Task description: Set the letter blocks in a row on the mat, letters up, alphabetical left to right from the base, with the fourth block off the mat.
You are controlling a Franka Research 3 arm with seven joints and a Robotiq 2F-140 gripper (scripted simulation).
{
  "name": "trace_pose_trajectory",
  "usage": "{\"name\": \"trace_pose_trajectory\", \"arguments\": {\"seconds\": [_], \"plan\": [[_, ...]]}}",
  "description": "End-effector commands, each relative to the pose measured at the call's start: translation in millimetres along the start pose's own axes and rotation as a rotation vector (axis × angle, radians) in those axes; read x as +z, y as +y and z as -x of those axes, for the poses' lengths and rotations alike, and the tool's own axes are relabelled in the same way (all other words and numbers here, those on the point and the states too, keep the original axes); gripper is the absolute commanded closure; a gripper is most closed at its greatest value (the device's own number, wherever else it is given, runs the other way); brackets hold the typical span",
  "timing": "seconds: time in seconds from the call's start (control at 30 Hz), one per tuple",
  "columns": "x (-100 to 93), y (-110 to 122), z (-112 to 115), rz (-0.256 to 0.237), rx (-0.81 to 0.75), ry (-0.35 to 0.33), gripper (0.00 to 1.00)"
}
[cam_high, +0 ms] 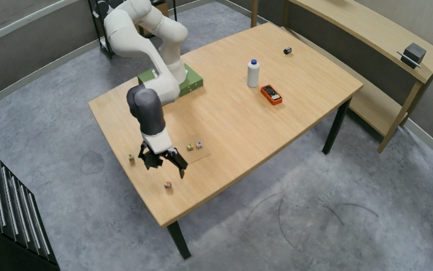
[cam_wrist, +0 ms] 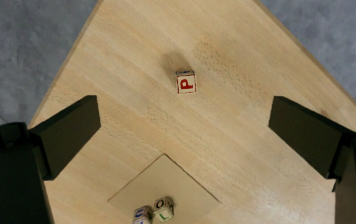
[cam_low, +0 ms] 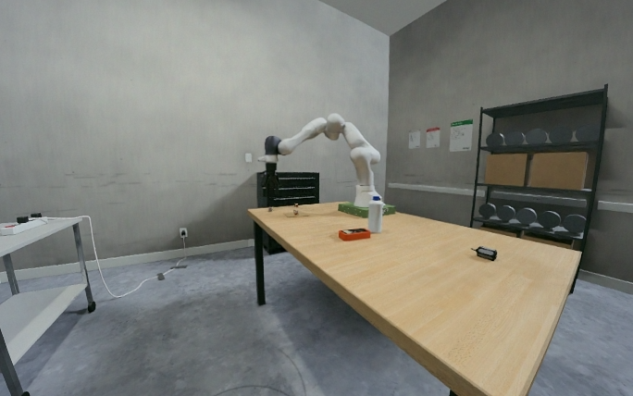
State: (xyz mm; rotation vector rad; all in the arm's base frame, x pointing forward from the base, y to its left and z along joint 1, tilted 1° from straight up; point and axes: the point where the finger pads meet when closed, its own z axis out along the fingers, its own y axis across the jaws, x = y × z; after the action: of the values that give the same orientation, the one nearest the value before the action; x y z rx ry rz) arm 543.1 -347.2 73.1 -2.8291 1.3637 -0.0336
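Even, soft light (faint shadows), slight blur

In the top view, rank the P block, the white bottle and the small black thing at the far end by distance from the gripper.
1. P block: just beyond the open gripper, near the table's edge.
2. White bottle: mid-table, beside the orange meter.
3. Small black thing: far end of the table.

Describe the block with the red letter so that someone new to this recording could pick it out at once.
Start at the wooden table and go to the corner beyond the tan mat. The P block sits alone on bare wood there, ahead of the open gripper. Its top shows a red P, and it stands off the mat, unlike the two blocks paired on it.
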Motion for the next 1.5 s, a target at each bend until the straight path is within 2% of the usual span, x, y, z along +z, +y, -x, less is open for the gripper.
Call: {"name": "trace_pose_trajectory", "arguments": {"seconds": [0.0,0.03,0.07,1.47], "plan": [[1.3,5.1,-3.3,0.004,-0.115,-0.012,0.00],[1.3,5.1,-3.3,0.004,-0.116,-0.012,0.00],[1.3,5.1,-3.3,0.004,-0.116,-0.012,0.57],[2.8,5.1,-3.4,0.004,-0.116,-0.012,0.57]]}}
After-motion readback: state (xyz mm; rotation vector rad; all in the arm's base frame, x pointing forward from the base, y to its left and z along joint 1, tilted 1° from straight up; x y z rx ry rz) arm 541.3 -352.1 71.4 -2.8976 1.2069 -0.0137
